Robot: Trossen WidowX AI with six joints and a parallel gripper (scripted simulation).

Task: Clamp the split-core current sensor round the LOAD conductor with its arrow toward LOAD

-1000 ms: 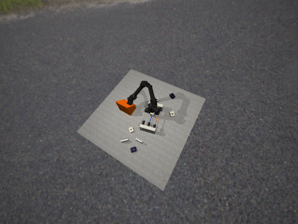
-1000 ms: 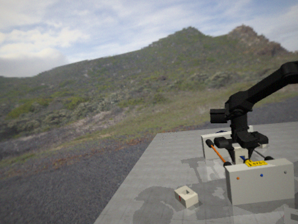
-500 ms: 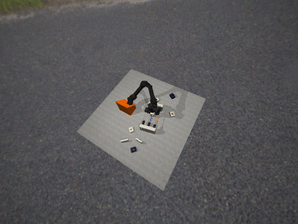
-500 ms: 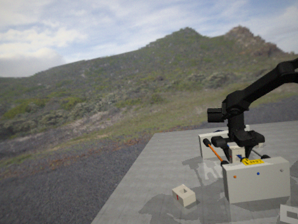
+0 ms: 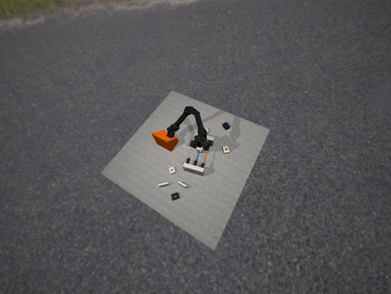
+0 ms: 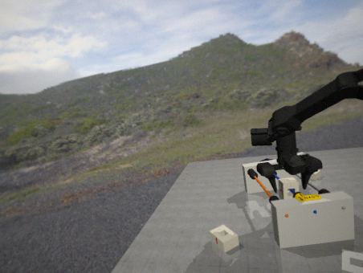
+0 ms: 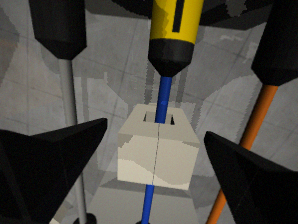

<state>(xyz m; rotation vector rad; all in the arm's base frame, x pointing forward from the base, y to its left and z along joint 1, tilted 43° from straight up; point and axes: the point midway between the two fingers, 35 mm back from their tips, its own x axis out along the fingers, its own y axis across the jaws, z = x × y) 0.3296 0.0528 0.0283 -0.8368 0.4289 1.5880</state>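
Claw (image 5: 201, 145) (image 6: 290, 189) (image 7: 155, 129) wide open, fingers apart from the cream sensor (image 6: 287, 185) (image 7: 157, 156) at wrist-view 9 and 3 o'clock. Sensor encircles the blue conductor (image 6: 276, 176) (image 7: 163, 97); halves look shut, latch hard to judge. Yellow marker (image 6: 311, 197) (image 7: 175, 21) at 12 o'clock; arrow unseen.

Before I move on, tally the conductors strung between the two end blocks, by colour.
Grey conductor: 1
Blue conductor: 1
Orange conductor: 1
Total: 3
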